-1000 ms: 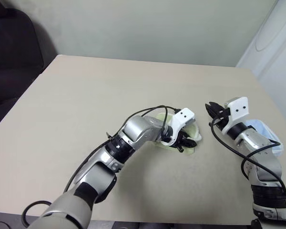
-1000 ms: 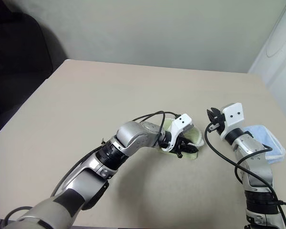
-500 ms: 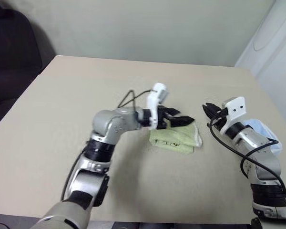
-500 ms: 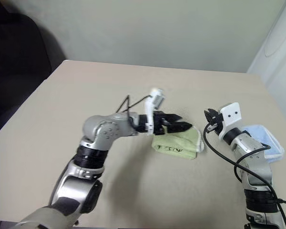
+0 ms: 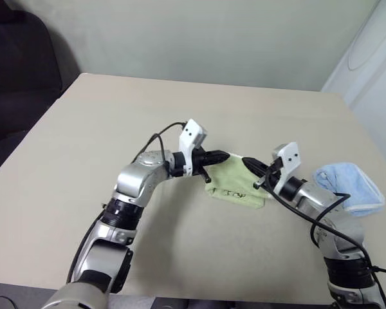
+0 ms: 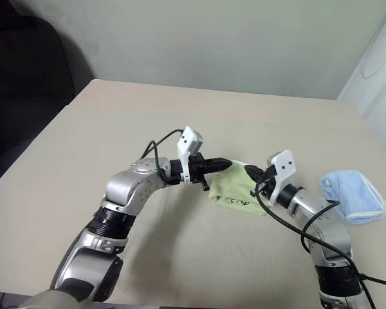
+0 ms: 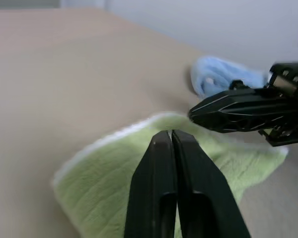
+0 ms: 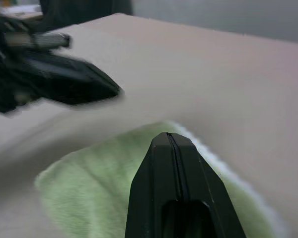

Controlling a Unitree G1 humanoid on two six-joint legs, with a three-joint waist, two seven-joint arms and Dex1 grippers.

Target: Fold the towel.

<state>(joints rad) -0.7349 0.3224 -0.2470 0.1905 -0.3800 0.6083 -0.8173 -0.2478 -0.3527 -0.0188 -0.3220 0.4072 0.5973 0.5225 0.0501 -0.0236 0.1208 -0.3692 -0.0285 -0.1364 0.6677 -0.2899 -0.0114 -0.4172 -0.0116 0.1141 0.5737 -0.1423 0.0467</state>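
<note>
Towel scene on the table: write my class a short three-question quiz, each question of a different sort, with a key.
1. True or false: both grippers are shut.
2. Which cloth lies between the two grippers? A) light blue cloth B) green towel C) white rag
3. Fill in: the light blue cloth lies on the robot's ____ side of the towel.

Key:
1. True: left gripper and right gripper are shut.
2. B, the green towel.
3. Right; the light blue cloth sits there on the table.

Bare table (image 5: 116,116) all round; blue cloth (image 5: 347,187) at right.
</note>
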